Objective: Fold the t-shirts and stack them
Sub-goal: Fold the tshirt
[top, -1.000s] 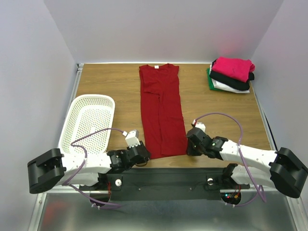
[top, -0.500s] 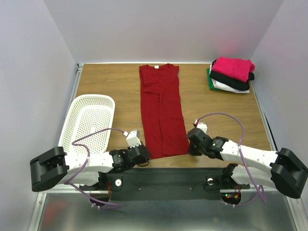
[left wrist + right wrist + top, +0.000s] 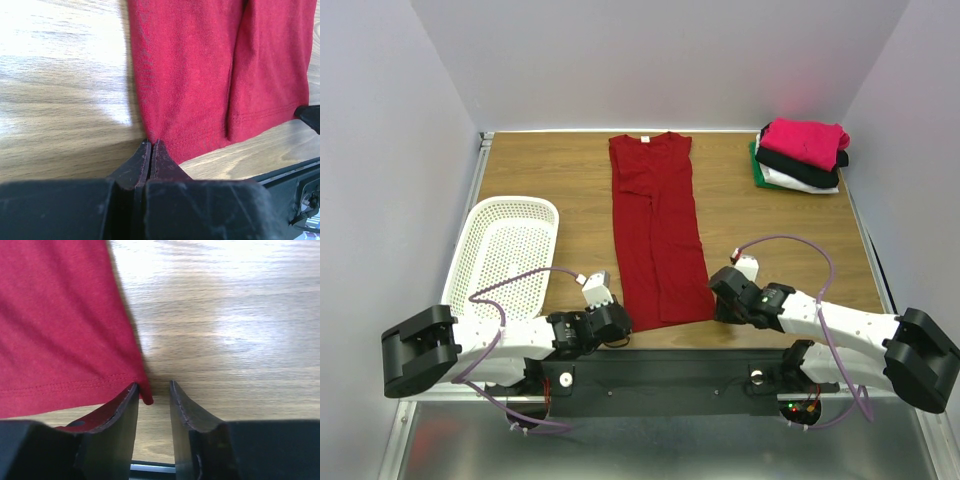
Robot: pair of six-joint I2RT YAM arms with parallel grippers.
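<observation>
A long dark red t-shirt [image 3: 655,230] lies folded into a narrow strip down the middle of the table, collar at the far end. My left gripper [image 3: 617,318] is at its near left hem corner. In the left wrist view this gripper [image 3: 151,142] is shut, with the corner of the cloth [image 3: 200,75] pinched at its tips. My right gripper [image 3: 721,301] is at the near right corner. Its jaws [image 3: 152,385] stand open, and the red corner tip [image 3: 60,330] pokes in beside the left finger. Folded pink, black, white and green t-shirts [image 3: 802,152] are stacked at the far right.
A white perforated basket [image 3: 505,255] stands on the left side of the table, close to my left arm. The table's near edge and the black base rail [image 3: 670,375] run just behind both grippers. Walls close in the table on three sides.
My left gripper has shut at the shirt's near left corner. My right gripper opened a little at the near right corner. The shirt has barely shifted.
</observation>
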